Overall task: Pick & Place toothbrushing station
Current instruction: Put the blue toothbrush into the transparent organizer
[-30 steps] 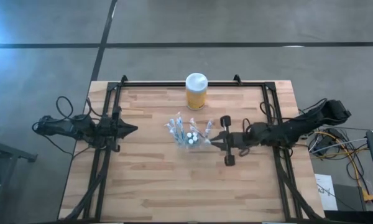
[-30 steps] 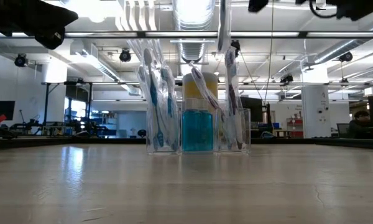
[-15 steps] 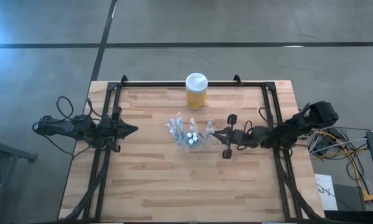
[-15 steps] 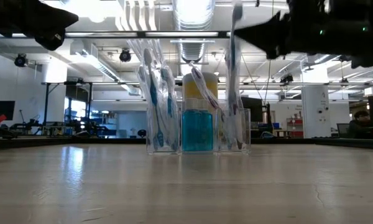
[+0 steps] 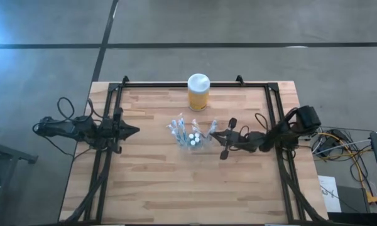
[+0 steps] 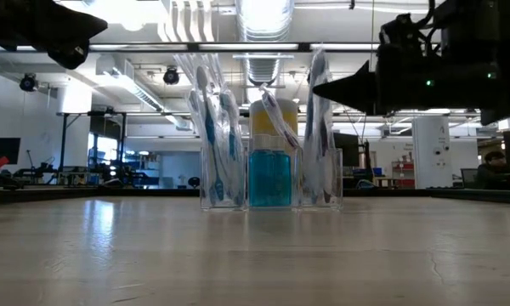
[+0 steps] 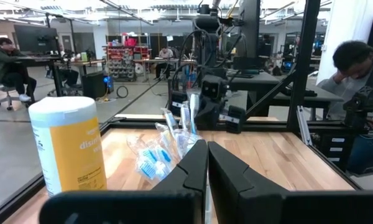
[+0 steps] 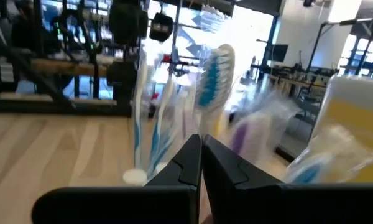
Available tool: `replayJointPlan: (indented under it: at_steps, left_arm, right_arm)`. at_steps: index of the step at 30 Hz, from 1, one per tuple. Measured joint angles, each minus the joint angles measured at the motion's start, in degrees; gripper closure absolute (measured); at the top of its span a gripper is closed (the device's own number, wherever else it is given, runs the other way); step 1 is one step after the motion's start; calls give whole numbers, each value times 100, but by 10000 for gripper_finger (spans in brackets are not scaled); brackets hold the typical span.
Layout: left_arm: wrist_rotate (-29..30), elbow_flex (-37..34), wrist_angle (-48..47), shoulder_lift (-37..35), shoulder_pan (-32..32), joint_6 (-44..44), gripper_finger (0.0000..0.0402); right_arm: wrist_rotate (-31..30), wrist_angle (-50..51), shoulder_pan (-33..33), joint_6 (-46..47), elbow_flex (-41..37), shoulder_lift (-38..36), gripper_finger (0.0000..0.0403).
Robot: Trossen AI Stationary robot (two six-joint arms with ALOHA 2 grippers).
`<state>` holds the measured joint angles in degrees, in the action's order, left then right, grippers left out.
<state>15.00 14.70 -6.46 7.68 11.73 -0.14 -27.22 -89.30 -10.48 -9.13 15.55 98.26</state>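
The toothbrushing station point(image 5: 190, 135) is a low see-through holder with joined compartments. It stands upright on its base at the table's middle, holding several toothbrushes and a blue-filled middle cup point(image 6: 269, 178). My right gripper point(image 5: 212, 134) is shut and points level at the station's right side, its tip point(image 6: 316, 87) level with the toothbrush heads point(image 8: 214, 68). My left gripper point(image 5: 137, 130) is shut and waits at the table's left, pointing toward the station point(image 7: 155, 155). My right gripper's shut fingertips point(image 8: 201, 140) come level from the table's right side, right up to the toothbrushes of the station's right compartment point(image 6: 319, 170). I cannot tell whether they touch a brush or the holder.
A yellow jar with a white lid point(image 5: 198, 92) stands just beyond the station toward the far edge. A black frame point(image 5: 176, 85) runs along the table's far, left and right sides. Bare wood lies toward the near edge point(image 5: 188, 188).
My right gripper has come down from above to the height of the toothbrush heads and has turned level, its tip staying at the station's right side. Its fingers stay shut. The station keeps its place.
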Motion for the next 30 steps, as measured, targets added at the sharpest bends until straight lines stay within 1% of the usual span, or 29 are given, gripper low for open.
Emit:
replayJointPlan:
  at_steps: [4, 11, 21, 24, 27, 30]
  left_arm:
    - [5, 0, -1, 0, -1, -2, 383]
    - [7, 0, 0, 0, -2, -37, 383]
    - [9, 0, -2, 0, -2, -35, 383]
    - [13, 0, -2, 0, 0, -35, 383]
    - [13, 0, -2, 0, -2, -35, 383]
    - [13, 0, -2, 0, -1, -35, 383]
  right_arm:
    - [1, -31, -2, 12, 182, 359, 395]
    - [-36, -56, -1, 80, 172, 659, 395]
    - [44, -55, -6, 393, -181, 597, 394]
    - [49, -52, -2, 705, -196, 597, 394]
    - [60, -47, 0, 874, -208, 597, 380]
    - [70, -41, 0, 962, -270, 597, 352]
